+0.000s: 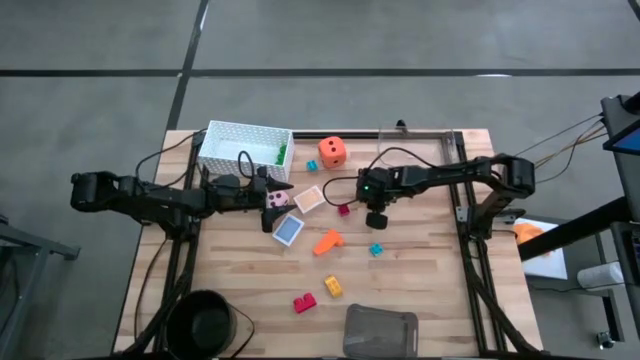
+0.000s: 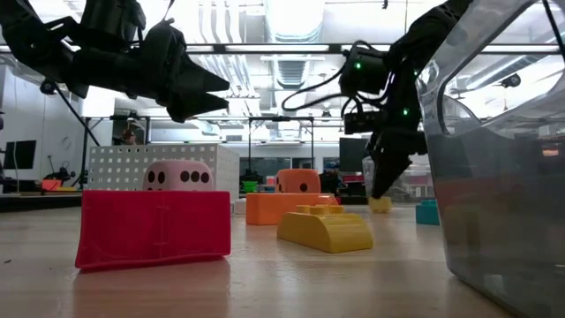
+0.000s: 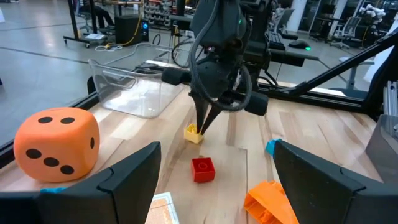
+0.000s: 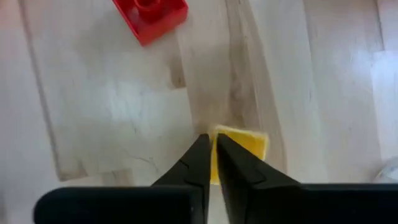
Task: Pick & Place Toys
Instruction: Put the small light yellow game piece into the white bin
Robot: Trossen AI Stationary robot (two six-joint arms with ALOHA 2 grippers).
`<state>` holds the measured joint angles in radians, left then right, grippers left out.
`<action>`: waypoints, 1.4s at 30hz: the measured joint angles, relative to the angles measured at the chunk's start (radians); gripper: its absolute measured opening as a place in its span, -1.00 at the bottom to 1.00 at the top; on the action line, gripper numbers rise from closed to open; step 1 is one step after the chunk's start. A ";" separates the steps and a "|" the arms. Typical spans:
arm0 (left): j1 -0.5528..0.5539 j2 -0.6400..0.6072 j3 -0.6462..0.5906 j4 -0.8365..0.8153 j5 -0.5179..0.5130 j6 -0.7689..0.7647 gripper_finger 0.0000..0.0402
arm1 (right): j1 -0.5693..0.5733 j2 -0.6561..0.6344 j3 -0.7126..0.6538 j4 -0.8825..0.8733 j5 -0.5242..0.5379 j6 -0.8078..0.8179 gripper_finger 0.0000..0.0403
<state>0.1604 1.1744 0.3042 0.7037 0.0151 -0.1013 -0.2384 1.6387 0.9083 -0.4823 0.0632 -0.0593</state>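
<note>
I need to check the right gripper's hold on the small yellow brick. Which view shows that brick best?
The right wrist view: the yellow brick sits right at the shut right gripper. The left wrist view shows it smaller; the low view barely; the high view hides it.

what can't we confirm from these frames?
- Small yellow brick: right gripper is shut at its edge, but the right wrist view doesn't show whether the fingers pinch it; in the high view the gripper covers it.
- White basket: contents beyond a green piece are too small in the high view.
- Pink die: the red brick hides its lower part in the low view.
</note>
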 joint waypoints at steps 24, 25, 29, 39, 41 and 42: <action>0.000 0.000 0.000 -0.005 0.000 0.000 0.56 | 0.008 -0.058 0.001 -0.041 -0.047 -0.016 -0.89; 0.000 0.000 0.000 -0.005 0.000 0.000 0.56 | 0.008 -0.053 0.001 -0.044 -0.051 -0.016 -0.86; 0.000 0.000 0.000 -0.005 0.000 0.000 0.56 | 0.008 -0.038 0.000 -0.050 -0.015 -0.016 -0.63; 0.000 0.000 0.000 -0.005 0.000 0.005 0.56 | 0.006 -0.033 0.000 -0.054 0.038 -0.029 0.23; 0.000 0.000 0.000 -0.005 0.000 0.007 0.56 | 0.005 -0.033 0.000 -0.055 0.038 -0.032 0.37; 0.000 0.000 0.000 -0.005 0.000 0.007 0.56 | 0.004 -0.033 0.000 -0.055 0.038 -0.033 0.42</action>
<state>0.1604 1.1744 0.3042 0.6983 0.0151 -0.0942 -0.2348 1.6058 0.9085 -0.5369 0.1013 -0.0926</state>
